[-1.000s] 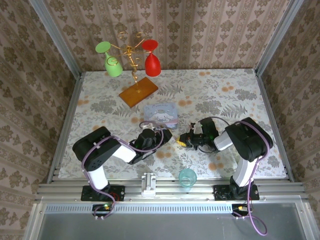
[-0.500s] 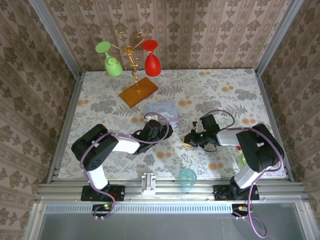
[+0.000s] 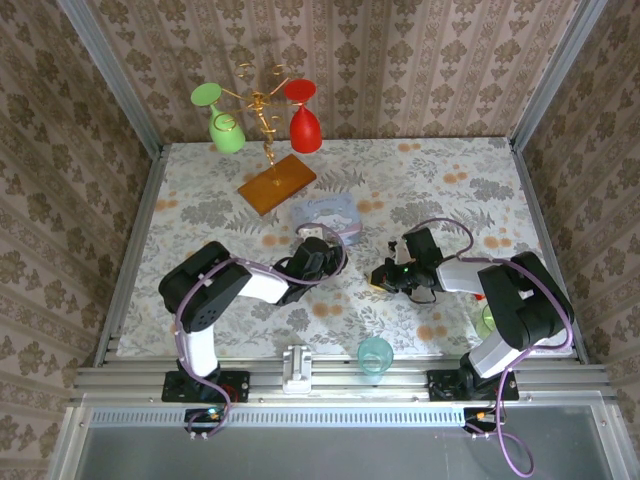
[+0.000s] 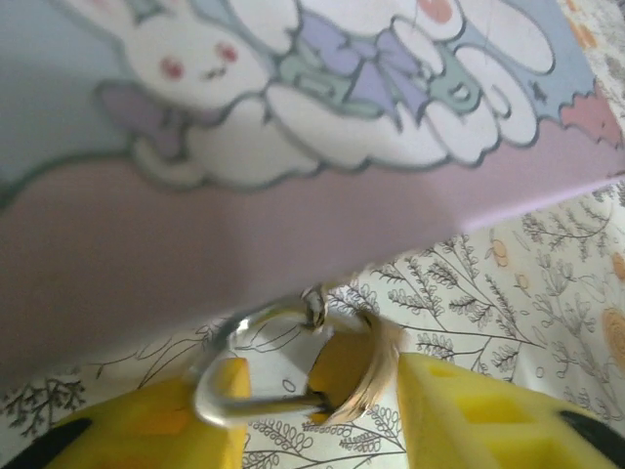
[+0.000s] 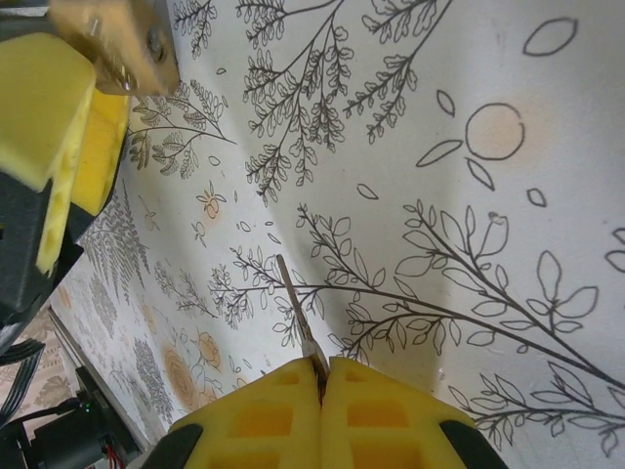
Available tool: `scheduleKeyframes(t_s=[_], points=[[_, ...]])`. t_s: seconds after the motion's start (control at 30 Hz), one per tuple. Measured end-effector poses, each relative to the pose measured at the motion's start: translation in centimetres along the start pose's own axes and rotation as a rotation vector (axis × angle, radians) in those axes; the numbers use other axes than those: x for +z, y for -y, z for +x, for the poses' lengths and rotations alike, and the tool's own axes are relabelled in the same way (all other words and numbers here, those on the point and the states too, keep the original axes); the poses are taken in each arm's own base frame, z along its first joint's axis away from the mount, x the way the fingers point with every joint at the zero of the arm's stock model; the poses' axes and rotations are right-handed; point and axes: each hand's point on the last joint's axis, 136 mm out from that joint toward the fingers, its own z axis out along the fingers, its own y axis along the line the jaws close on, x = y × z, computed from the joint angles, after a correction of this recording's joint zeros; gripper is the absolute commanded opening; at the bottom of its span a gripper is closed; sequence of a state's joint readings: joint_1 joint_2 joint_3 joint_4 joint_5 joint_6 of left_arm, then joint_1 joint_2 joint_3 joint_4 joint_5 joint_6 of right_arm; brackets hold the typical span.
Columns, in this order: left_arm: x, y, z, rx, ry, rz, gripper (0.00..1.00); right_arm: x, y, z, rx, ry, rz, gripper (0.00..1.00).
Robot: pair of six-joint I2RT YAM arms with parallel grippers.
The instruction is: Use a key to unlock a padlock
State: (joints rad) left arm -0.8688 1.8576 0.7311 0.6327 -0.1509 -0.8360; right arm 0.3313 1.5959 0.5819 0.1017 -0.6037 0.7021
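Observation:
In the left wrist view the brass padlock (image 4: 359, 376) sits between my yellow fingers (image 4: 488, 415). Its silvery shackle (image 4: 220, 376) leans on the left finger and hooks a small ring under the pastel tin box (image 4: 244, 195). My left gripper (image 4: 322, 379) is closing on the padlock, right against the tilted tin (image 3: 325, 215). My right gripper (image 5: 322, 369) is shut on the key (image 5: 296, 305), whose thin blade sticks out above the cloth. The padlock (image 5: 115, 44) shows at the upper left of the right wrist view. From above, the left gripper (image 3: 322, 258) and right gripper (image 3: 381, 278) face each other a short way apart.
A gold wire stand on a wooden base (image 3: 276, 183) holds a green glass (image 3: 225, 125) and a red glass (image 3: 303, 120) at the back. A teal cup (image 3: 375, 355) stands near the front edge between the arm bases. Walls close in the floral tablecloth (image 3: 450, 190).
My left gripper has moved forward up to the tin box and its jaws have narrowed round the padlock. The tin has shifted and tilted. My right arm has drawn back a little to the right, key still held.

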Motion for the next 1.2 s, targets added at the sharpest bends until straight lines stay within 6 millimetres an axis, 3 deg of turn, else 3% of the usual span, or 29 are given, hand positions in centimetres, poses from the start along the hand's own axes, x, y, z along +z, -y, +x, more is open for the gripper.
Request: scheduleKeyframes(t_s=[0.27, 0.33, 0.67, 0.93, 1.2], points=[[-1.2, -1.2, 0.5, 0.019, -0.021, -0.049, 0.37, -0.3, 0.1, 0.3, 0.000, 0.006, 0.006, 0.00], [-1.5, -1.5, 0.6, 0.019, -0.019, -0.047, 0.45, -0.5, 0.0, 0.1, -0.005, 0.012, 0.003, 0.00], [-1.7, -0.1, -0.2, -0.081, 0.095, 0.046, 0.60, -1.4, -0.1, -0.5, -0.021, 0.043, 0.007, 0.00], [-1.4, 0.2, -0.6, -0.244, 0.156, 0.027, 0.56, -2.6, 0.1, -1.6, -0.032, 0.088, 0.004, 0.00], [-0.2, 2.7, 0.8, -0.385, 0.082, -0.004, 0.53, -3.4, 0.4, -2.1, -0.055, 0.103, 0.002, 0.00]])
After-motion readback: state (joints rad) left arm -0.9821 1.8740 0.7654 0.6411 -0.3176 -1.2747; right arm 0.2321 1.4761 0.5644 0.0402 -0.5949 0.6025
